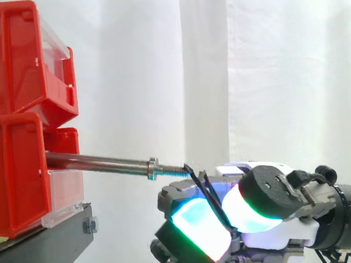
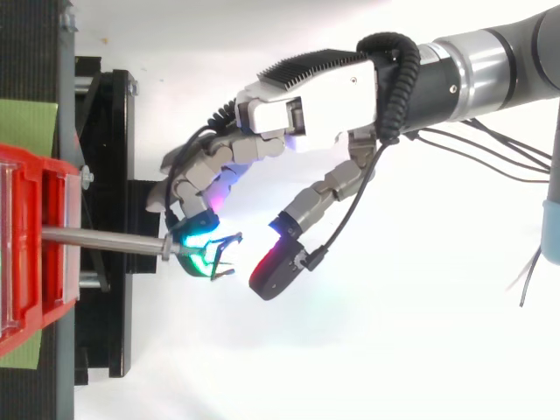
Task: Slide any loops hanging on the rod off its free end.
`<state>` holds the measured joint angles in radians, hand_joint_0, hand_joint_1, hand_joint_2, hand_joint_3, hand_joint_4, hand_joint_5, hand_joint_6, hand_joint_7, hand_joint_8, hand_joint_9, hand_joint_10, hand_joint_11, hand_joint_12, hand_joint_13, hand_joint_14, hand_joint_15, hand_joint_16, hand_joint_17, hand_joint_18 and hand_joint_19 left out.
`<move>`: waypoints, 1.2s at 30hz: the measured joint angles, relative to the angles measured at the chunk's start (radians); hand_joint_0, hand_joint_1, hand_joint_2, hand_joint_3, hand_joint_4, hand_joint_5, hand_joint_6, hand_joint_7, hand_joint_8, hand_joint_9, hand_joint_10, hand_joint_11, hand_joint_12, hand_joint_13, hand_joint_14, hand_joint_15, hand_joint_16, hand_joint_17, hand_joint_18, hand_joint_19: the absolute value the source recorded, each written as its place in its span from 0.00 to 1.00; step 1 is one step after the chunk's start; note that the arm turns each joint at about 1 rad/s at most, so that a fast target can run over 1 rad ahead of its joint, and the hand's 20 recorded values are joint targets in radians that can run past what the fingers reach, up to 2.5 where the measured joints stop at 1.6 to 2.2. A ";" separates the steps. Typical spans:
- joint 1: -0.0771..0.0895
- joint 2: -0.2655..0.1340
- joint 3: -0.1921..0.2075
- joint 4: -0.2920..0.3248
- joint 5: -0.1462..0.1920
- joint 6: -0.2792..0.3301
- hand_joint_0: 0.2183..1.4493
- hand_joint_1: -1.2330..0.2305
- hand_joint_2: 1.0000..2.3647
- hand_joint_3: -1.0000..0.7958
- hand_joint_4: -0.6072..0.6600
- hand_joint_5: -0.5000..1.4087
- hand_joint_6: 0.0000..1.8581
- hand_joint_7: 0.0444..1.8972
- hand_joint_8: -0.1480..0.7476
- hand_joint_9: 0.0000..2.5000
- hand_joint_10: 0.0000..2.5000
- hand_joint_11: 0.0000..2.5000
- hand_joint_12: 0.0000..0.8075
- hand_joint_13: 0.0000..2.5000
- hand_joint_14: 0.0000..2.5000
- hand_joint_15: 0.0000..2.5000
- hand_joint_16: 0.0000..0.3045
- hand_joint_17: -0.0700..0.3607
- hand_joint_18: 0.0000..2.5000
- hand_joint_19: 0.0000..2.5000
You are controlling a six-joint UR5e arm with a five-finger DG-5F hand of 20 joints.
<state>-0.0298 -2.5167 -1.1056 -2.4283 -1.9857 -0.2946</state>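
**Pinching the loop at the rod's threaded tip**

Side view: Two red bins [image 1: 3,68] sit stacked at the left of the frame on a black stand [image 1: 36,249], with a white curtain [image 1: 282,62] behind. A metal rod [image 1: 96,161] sticks out of the lower bin and slopes slightly down toward frame centre. It carries a nut [image 1: 152,167], and a short threaded end follows. A thin black loop [image 1: 207,194] has its top right at the end of that thread. I cannot tell whether it is hooked over the thread or already clear of it. The hand [image 1: 276,237] sits at lower centre-right, below the rod tip. Its fingertips [image 1: 195,221] glow green, cyan and white. The loop runs down between two of these pads, which are curled in and nip it.

Top view: The rod [image 2: 101,238] runs from the red bin at the left edge toward frame centre. The hand [image 2: 306,109] comes in from the upper right with its fingers bent in beneath the rod's tip, a green glow at the thread. The thumb [image 2: 280,254], glowing red, stands apart just right of the tip. Thin dark strands of the loop show at the thread's end, beside the green pad.
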 measured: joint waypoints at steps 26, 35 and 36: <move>-0.026 0.267 -0.193 -0.373 0.073 -0.077 0.32 0.31 0.00 0.28 0.61 0.17 0.47 0.78 0.46 0.26 0.00 0.07 0.34 0.21 0.00 0.00 0.12 0.35 0.16 0.00; -0.027 0.291 -0.193 -0.519 0.128 -0.049 0.30 0.29 0.00 0.28 0.62 0.17 0.47 0.76 0.46 0.27 0.00 0.07 0.34 0.21 0.00 0.00 0.12 0.36 0.17 0.00; -0.027 0.292 -0.193 -0.523 0.129 -0.047 0.30 0.30 0.00 0.28 0.62 0.17 0.47 0.75 0.46 0.27 0.00 0.07 0.34 0.21 0.00 0.00 0.12 0.36 0.17 0.00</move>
<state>-0.0567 -2.2250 -1.2991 -2.9508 -1.8565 -0.3413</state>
